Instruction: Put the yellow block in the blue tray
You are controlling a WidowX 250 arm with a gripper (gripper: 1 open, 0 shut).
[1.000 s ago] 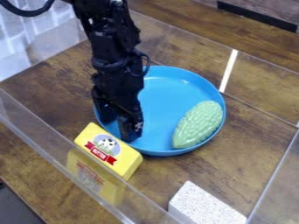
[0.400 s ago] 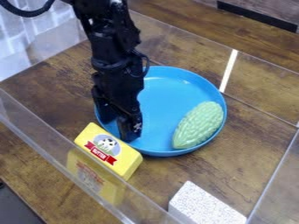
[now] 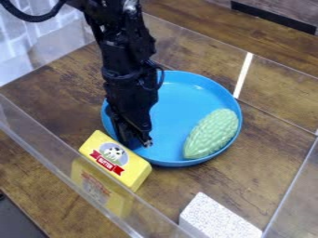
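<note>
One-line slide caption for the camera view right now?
Robot hand points down over the blue tray holding a green bumpy lump; yellow block sits outside.

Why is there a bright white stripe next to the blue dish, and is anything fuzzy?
In the camera view, the white stripe looks like light glaring off the clear wall beside the blue tray; the yellow block also mirrors faintly in the near clear wall below it; the whole picture is a bit soft, the black pincer most of all.

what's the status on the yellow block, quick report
Gripper down over the blue tray's near rim, holding nothing. Yellow block on the table outside the tray, not gripped. Green lump sits inside the tray.
</note>
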